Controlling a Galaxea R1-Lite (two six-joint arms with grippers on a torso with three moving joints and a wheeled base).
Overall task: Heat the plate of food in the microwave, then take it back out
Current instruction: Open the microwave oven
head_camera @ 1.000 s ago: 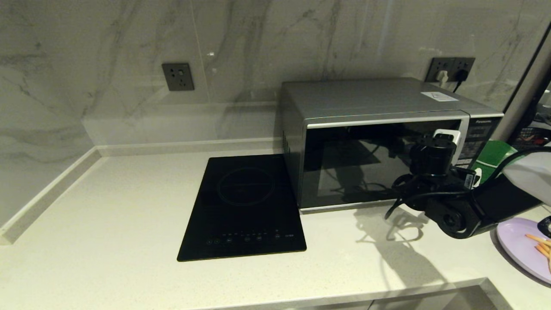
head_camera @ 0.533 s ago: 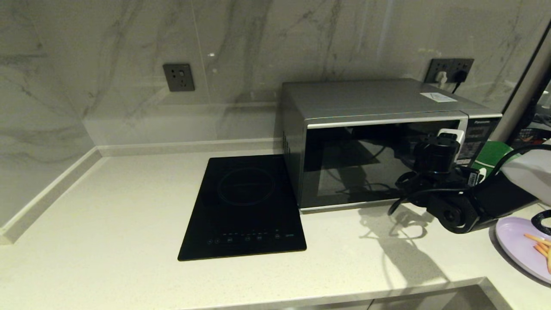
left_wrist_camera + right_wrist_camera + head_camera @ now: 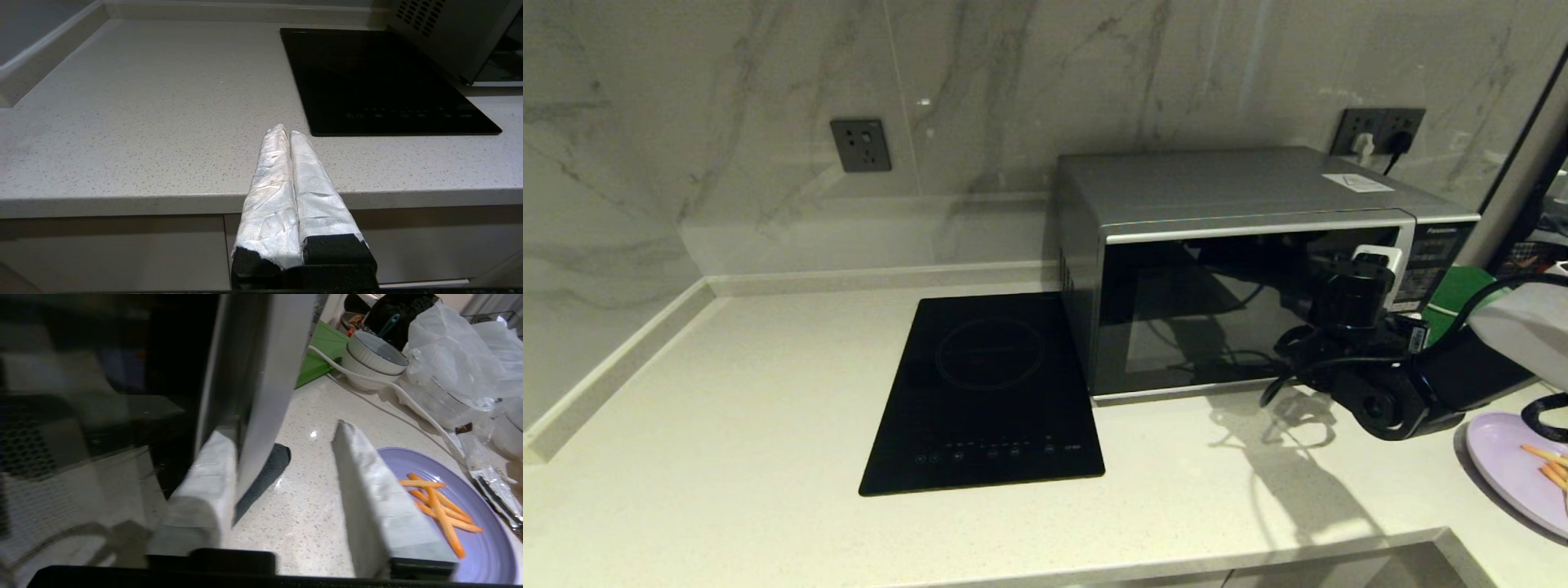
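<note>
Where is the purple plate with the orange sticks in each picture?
Head view: the plate of food lies at the far right edge, partly cut off.
Left wrist view: not in it.
Right wrist view: the plate lies at lower right, beyond one finger.
Shared landmark: the microwave, at left in the right wrist view.

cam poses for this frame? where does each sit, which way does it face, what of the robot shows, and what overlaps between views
Head: high, facing forward and down at the countertop; sees induction hob, microwave, edge of the plate of food; right arm reaches to the microwave door.
Left wrist: low, before the counter edge, facing the hob; left pincer shut.
Right wrist: close at the microwave's door handle, handle between the right pincer fingers; plate behind.
Shared: hob in head and left wrist; microwave and plate in head and right wrist.
</note>
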